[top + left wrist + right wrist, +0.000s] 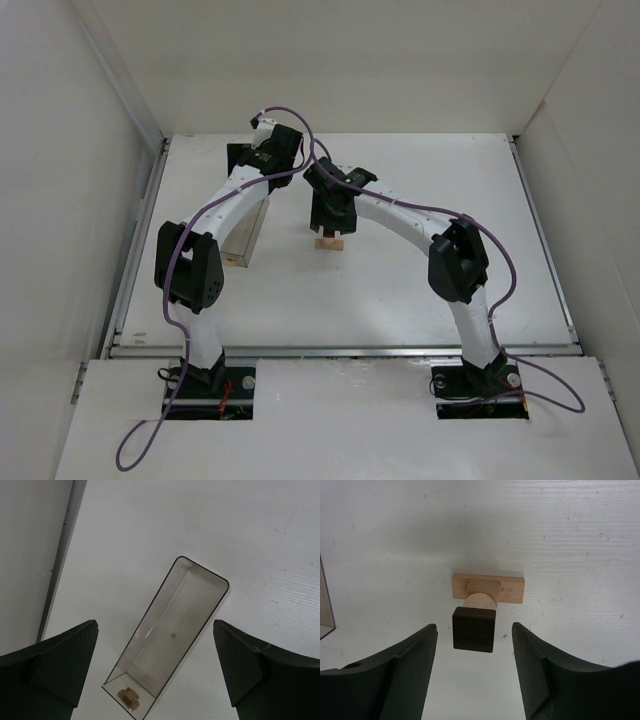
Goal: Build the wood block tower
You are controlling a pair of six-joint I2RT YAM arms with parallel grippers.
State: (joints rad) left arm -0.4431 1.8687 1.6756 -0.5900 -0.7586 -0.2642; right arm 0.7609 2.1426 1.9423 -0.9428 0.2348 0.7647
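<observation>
The wood block tower stands in the right wrist view. A pale tan oblong block (488,588) lies flat on the table, another tan block stands on it, a light round piece (480,601) rises from that, and a dark brown cube (474,629) sits on top. My right gripper (474,625) is open above the tower, with a gap between the cube and each finger. From the top view the tower (328,243) shows just below the right gripper (329,226). My left gripper (155,625) hangs wide open and holds nothing.
A clear rectangular plastic box (175,635) lies on the table below the left gripper, with a small brass-coloured piece (129,698) at its near end. The same box (248,235) sits left of the tower. White walls enclose the table.
</observation>
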